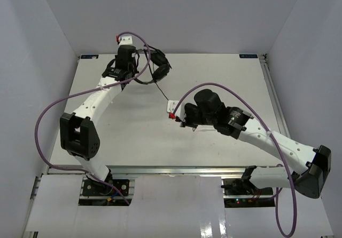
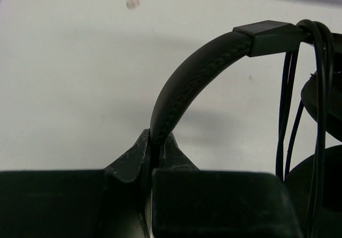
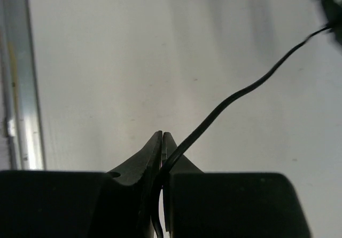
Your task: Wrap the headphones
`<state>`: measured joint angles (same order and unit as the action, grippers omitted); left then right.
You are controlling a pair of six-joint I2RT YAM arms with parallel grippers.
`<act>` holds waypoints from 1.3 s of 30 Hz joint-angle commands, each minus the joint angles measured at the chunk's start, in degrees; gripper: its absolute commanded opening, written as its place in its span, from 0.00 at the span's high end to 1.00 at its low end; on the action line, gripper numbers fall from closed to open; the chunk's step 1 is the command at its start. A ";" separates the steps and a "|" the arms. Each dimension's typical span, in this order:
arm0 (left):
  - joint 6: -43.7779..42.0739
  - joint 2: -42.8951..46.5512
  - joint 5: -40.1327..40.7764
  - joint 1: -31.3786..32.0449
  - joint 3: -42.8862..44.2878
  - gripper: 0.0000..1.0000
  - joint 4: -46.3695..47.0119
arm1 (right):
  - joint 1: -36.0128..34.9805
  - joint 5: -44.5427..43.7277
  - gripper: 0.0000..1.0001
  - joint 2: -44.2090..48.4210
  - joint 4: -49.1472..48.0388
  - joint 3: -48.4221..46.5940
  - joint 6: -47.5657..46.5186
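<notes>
The black headphones (image 1: 159,66) are in the air over the back of the white table (image 1: 224,78), left of its middle, with their earcups (image 2: 323,96) to the right in the left wrist view. My left gripper (image 2: 157,139) is shut on the padded headband (image 2: 197,72), which arches up and right out of the jaws. Cord loops (image 2: 286,115) hang beside the earcup. A thin black cord (image 1: 163,94) runs from the headphones toward the table's middle. There my right gripper (image 3: 163,137) is shut on the cord (image 3: 235,96), which passes between the fingertips and rises to the upper right.
An aluminium rail (image 3: 16,88) borders the table at the left of the right wrist view, and another rail (image 1: 272,88) runs along the table's right edge. Purple robot cables (image 1: 53,104) loop off both arms. White walls enclose the table.
</notes>
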<state>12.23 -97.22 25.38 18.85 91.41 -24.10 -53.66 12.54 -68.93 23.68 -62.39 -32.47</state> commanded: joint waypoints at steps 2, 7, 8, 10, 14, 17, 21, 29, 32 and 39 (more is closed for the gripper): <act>2.44 3.88 -4.02 -0.03 -11.07 1.00 5.91 | -2.41 -18.90 0.92 0.55 -0.31 -8.54 -15.29; 0.06 6.53 -7.91 1.86 -17.49 1.00 6.26 | -2.80 -30.18 0.92 -1.72 -6.36 -11.16 -24.93; -0.23 6.84 -8.75 2.61 -19.09 1.00 6.24 | -2.85 -31.25 0.92 -2.47 -7.28 -11.86 -26.06; -0.79 7.55 -10.58 4.14 -21.32 1.00 6.09 | -2.85 -33.16 0.92 -3.37 -9.38 -13.43 -28.05; -0.01 9.37 -13.73 8.36 -25.16 1.00 6.47 | -2.85 -34.49 0.92 -5.66 -13.59 -15.09 -29.12; 1.07 11.48 -16.49 11.52 -27.50 1.00 6.73 | -2.68 -35.19 0.92 -6.47 -17.29 -13.81 -29.29; 1.62 15.36 -20.89 14.39 -29.72 1.00 7.01 | -0.19 -33.26 0.92 -6.27 -19.80 -11.72 -27.63; 1.22 24.10 -29.03 16.51 -35.28 1.00 6.06 | 6.92 -20.15 0.91 -6.50 -19.24 -11.44 -18.35; 1.46 25.99 -30.65 17.14 -35.93 1.00 5.42 | 8.23 -15.94 0.91 -7.55 -19.19 -12.00 -15.34; 1.51 28.25 -32.06 18.97 -35.75 1.00 3.92 | 10.54 -9.08 0.92 -11.74 -19.14 -15.39 -10.60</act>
<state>12.73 -71.72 -3.34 36.95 55.29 -20.60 -43.95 -2.24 -78.75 7.29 -74.32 -47.52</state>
